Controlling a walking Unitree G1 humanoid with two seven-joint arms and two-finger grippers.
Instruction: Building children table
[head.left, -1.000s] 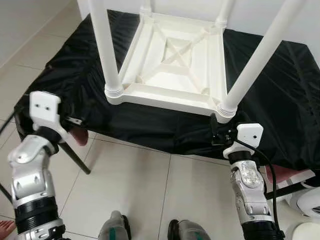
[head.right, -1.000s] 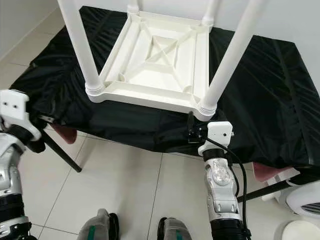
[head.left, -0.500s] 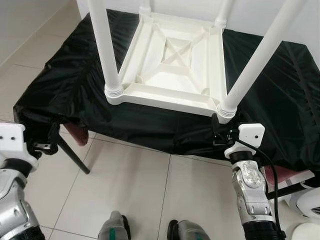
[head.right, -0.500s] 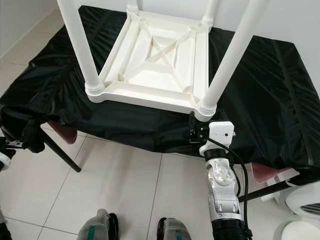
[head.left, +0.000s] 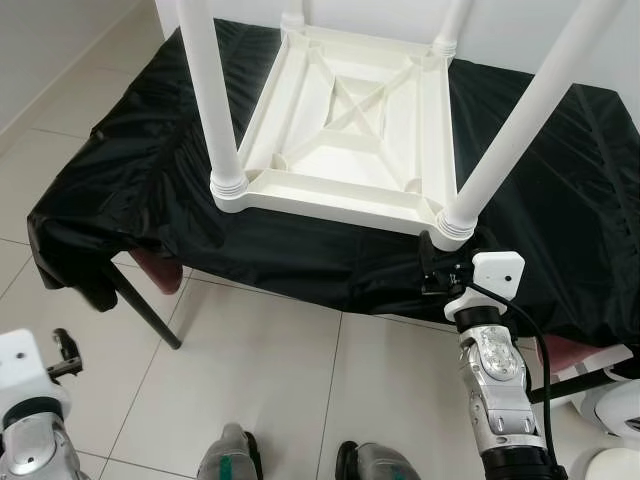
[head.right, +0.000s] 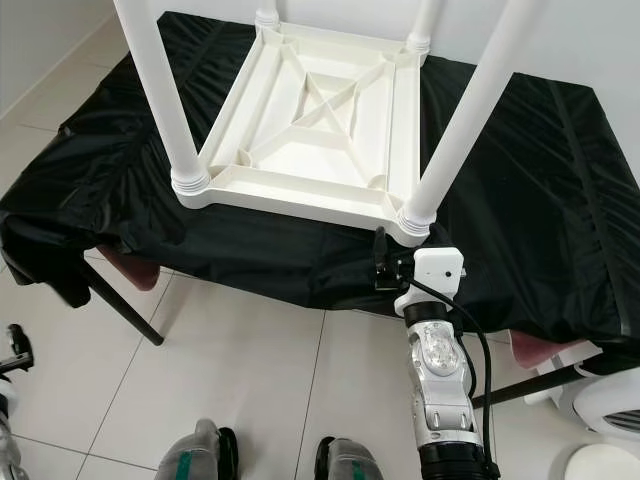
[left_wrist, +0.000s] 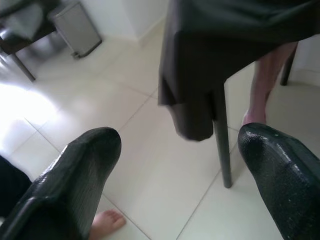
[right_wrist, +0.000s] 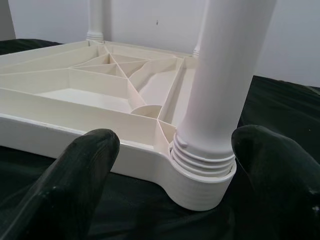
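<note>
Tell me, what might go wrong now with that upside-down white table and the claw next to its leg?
The right gripper sits open by the near right leg, fingers either side, not gripping. A push could tip the upside-down children's table, whose corner lies near the edge of the bench. The slippery-looking black cloth hangs loose and might slide. A person's bare foot stands close to the lowered left gripper.

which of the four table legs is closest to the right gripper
The near-right leg, screwed into the front right corner of the upturned table. The open right gripper sits just below its threaded base.
</note>
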